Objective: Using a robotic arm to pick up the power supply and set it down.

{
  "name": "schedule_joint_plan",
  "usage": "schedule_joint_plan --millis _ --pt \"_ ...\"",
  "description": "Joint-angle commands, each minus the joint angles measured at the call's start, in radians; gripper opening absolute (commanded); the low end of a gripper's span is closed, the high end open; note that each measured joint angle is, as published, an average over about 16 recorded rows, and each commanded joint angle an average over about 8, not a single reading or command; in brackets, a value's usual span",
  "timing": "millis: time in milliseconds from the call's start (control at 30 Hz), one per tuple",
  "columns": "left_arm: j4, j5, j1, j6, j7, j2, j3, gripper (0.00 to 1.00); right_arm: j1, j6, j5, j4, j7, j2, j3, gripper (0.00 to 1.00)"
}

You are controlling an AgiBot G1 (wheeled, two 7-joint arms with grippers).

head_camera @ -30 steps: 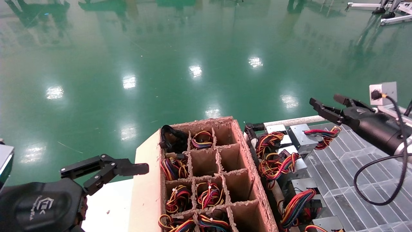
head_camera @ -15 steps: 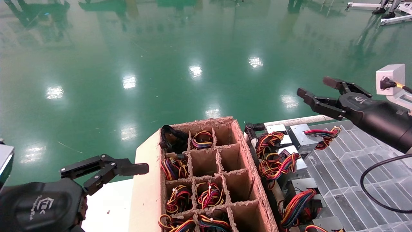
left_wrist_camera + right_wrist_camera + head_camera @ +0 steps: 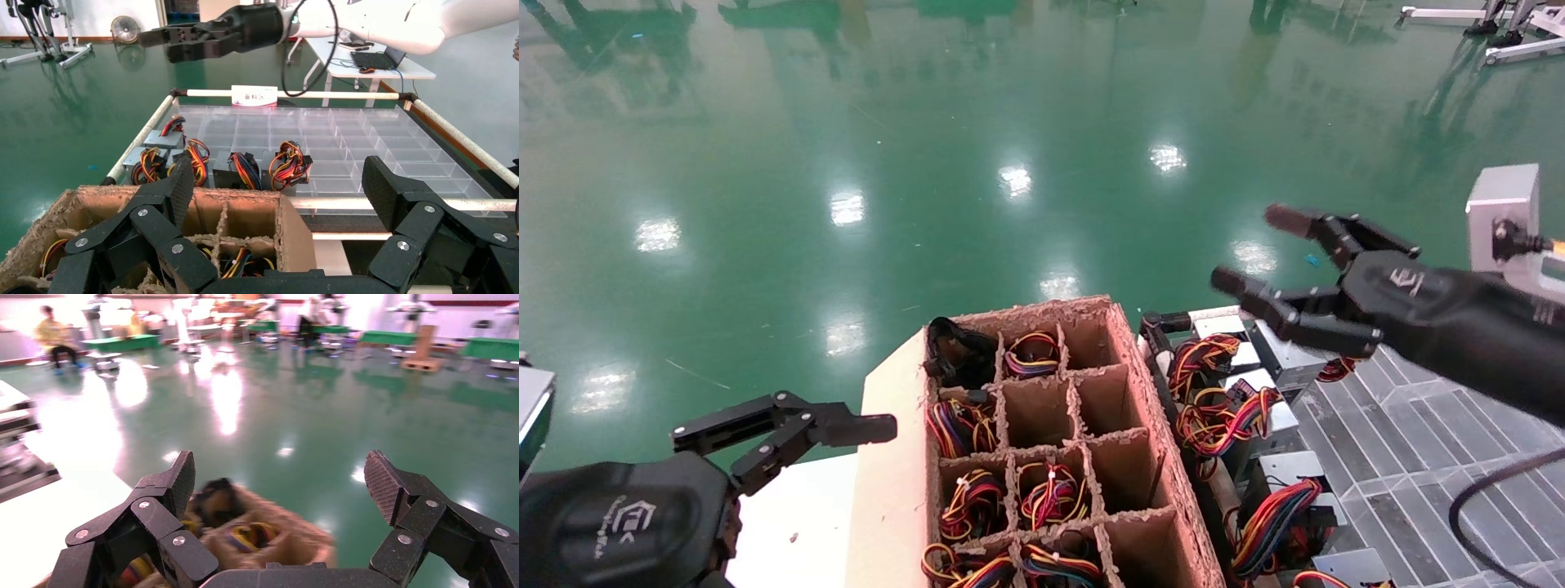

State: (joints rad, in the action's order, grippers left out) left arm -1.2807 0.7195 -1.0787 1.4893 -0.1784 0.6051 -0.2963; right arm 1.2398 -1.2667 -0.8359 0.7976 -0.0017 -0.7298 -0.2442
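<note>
The left gripper (image 3: 789, 433) sits low beside the cardboard box (image 3: 1042, 441), its fingers apart and empty. The box has little rooms, and some hold colourful wires. Just right of it, the power supplies (image 3: 1275, 347) lie in the clear tray (image 3: 1418, 441). Above them hangs the right gripper (image 3: 1258, 253), fingers spread wide, holding nothing.

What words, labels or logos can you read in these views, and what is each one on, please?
"备料区": red characters on the white sign fixed to the far rail of the clear tray rack.
Embossed logo and lettering on the left gripper wrist: too small to read.
Embossed logo on the right gripper wrist: no legible text.
</note>
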Motion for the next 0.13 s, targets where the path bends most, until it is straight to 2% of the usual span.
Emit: schedule_joint_plan --millis 33,133 --pt "0.000 0.000 0.000 0.000 0.000 0.000 0.000 1.00 -0.026 -0.036 0.017 0.077 0.030 0.019 -0.006 1.00" --pt "0.000 0.000 0.000 0.000 0.000 0.000 0.000 1.00 -0.037 -0.052 0.024 0.110 0.043 0.027 -0.008 1.00"
